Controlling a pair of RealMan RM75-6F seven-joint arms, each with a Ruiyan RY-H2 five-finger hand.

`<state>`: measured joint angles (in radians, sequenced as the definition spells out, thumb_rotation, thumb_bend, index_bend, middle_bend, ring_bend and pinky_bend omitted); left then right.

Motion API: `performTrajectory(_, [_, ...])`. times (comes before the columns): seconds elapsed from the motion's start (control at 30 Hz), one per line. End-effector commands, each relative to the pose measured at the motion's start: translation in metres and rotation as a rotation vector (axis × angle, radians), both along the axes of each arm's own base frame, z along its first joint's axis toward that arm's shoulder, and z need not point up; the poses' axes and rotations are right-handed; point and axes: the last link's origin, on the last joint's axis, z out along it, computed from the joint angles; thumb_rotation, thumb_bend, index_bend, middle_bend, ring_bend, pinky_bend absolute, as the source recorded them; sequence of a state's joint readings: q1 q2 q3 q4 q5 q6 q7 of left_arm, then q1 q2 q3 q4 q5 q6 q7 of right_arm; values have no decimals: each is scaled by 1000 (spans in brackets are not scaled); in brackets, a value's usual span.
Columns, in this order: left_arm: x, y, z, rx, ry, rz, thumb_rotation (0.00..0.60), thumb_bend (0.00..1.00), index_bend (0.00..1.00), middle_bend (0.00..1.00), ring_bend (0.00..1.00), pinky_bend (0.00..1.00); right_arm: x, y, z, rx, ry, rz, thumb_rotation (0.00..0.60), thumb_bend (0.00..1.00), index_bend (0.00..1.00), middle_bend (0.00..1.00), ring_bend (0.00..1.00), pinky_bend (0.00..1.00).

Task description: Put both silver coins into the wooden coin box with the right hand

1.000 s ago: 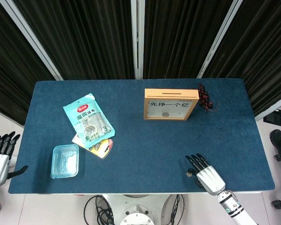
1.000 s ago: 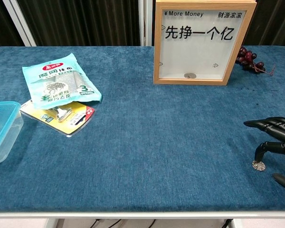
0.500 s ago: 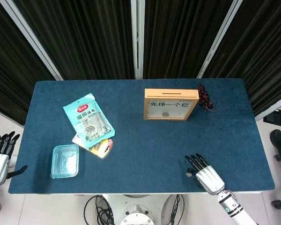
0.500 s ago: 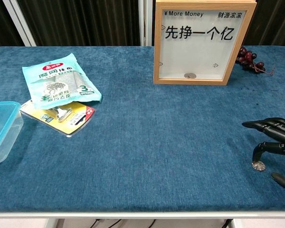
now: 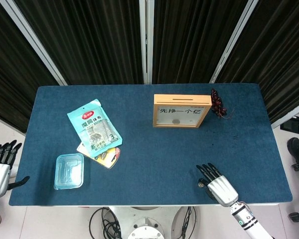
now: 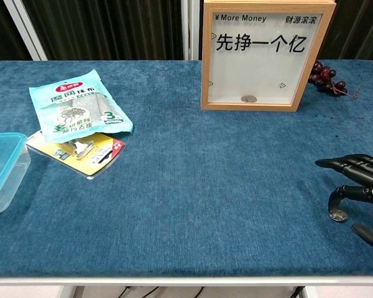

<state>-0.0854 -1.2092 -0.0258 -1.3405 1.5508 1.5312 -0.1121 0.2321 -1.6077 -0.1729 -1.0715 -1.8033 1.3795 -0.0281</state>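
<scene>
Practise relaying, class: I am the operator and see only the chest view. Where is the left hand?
Observer: The left hand hangs off the left edge of the table, fingers spread, holding nothing.
Operator: The top of the box is cut off for me. Is there an opening?
Observer: Yes, the box has a narrow slot along its top edge.
Operator: I see only the fingers of the right hand. How does the rest lie?
Observer: The right hand is palm down near the table's front edge, and its arm comes in over that edge. The coin lies on the cloth at the hand's left side.
</scene>
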Motion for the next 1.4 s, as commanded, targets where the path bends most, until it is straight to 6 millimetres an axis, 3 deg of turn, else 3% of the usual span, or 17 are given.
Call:
performTrajectory(0.03, [0,0,0,-1,0,0,600,0,0,0,0,0,0,0,0,0,0,0,600,303,382,0,0,0])
performTrajectory(0.87, [-3,-2,-3,-23,-22,-12,600,0,0,0,0,0,6,-6,-6,-29,-2,29,600,316,464,0,0,0])
performTrajectory(1.4, [-3,-2,1,-16,-43,-22,600,0,0,0,0,0,10,-9,-8,-38,-12,57,600,316,466,0,0,0])
